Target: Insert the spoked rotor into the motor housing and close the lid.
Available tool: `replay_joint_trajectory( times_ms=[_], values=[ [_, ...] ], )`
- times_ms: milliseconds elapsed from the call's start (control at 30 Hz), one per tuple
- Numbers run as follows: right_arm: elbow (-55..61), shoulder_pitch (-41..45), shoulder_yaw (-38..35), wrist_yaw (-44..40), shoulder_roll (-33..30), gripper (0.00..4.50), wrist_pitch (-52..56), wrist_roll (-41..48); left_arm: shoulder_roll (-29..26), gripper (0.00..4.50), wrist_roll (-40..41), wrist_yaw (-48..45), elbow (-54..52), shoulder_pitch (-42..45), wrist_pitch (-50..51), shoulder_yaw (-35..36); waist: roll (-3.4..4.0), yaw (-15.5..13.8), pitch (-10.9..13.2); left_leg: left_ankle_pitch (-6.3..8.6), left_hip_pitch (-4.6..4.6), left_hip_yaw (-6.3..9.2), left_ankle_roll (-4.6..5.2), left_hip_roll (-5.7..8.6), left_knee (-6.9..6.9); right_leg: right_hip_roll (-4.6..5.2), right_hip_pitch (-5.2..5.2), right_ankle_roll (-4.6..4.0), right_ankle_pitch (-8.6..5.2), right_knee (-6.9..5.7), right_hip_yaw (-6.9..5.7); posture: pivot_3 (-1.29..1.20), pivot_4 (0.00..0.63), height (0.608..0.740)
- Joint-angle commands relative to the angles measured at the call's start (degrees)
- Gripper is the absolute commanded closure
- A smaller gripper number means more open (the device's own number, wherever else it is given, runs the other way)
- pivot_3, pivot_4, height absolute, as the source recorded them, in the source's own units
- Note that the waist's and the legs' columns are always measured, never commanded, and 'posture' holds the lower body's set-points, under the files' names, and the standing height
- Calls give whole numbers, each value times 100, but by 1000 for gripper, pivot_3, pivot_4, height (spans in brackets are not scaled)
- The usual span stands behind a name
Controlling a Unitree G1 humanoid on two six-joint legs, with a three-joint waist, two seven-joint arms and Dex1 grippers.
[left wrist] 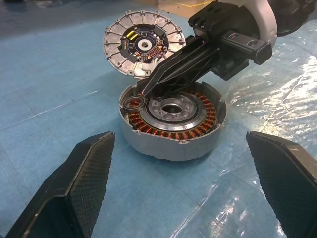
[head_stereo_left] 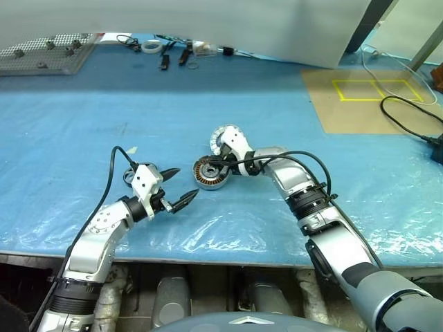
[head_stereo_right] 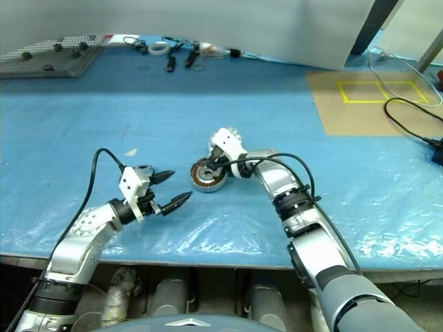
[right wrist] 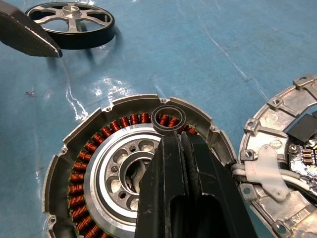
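right gripper [right wrist: 171,136]: black fingers pinched together on small black ring [right wrist: 168,118] over round metal motor housing [left wrist: 173,119] with copper windings
left gripper [head_stereo_left: 177,187]: spread wide, empty
black spoked rotor [right wrist: 72,21]: flat on blue table [head_stereo_left: 83,138], near left gripper
silver segmented lid [left wrist: 143,43]: touching housing

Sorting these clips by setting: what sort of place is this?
Probably a workshop or lab assembly bench: a blue plastic-covered table, an opened motor housing with copper windings beside its lid, and loose cables near a yellow-taped square.

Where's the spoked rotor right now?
The spoked rotor lies flat on the blue mat beside the left gripper, left of the motor housing.
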State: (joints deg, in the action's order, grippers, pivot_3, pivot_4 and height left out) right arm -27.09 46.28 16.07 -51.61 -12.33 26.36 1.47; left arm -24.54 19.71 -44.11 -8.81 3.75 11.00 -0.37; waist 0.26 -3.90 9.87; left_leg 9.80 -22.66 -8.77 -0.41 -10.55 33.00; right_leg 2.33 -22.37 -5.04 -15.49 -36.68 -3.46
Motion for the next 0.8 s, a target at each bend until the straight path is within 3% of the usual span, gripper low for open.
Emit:
replay_joint_trajectory(
  times_ms=[33,167,200,333,500,800],
  values=[
    [383,125,-103,-219,-55,4468,-26,200,-15,0,32,-5,-53,24,-115,81,0,0,0,0,0,0,0,0,0,0,0,0,0,0,0,0,150,740],
    [336,178,-74,-167,-6,4468,-89,163,-16,0,35,-10,-43,29,-119,86,0,3,0,0,0,0,0,0,0,0,0,0,0,0,0,0,150,740],
    [307,169,-60,-136,15,4290,-115,140,-15,0,31,-7,-45,28,-121,83,0,4,0,0,0,0,0,0,-1,0,-1,0,0,1,0,0,150,740],
    [224,85,37,-53,104,3274,-192,56,-15,0,20,2,-50,27,-125,81,0,3,0,0,0,0,0,0,-2,0,-2,0,0,1,0,0,150,740],
    [126,99,77,4,161,1628,-265,-11,-35,0,32,2,-79,1,-112,102,0,3,0,0,-1,0,0,0,-2,0,-2,0,0,1,0,0,150,740],
    [-173,149,81,165,309,1628,-396,-112,-47,0,-7,5,-66,27,-117,80,0,3,0,0,0,0,0,0,-2,0,-2,0,0,1,0,0,150,740]
  ],
)
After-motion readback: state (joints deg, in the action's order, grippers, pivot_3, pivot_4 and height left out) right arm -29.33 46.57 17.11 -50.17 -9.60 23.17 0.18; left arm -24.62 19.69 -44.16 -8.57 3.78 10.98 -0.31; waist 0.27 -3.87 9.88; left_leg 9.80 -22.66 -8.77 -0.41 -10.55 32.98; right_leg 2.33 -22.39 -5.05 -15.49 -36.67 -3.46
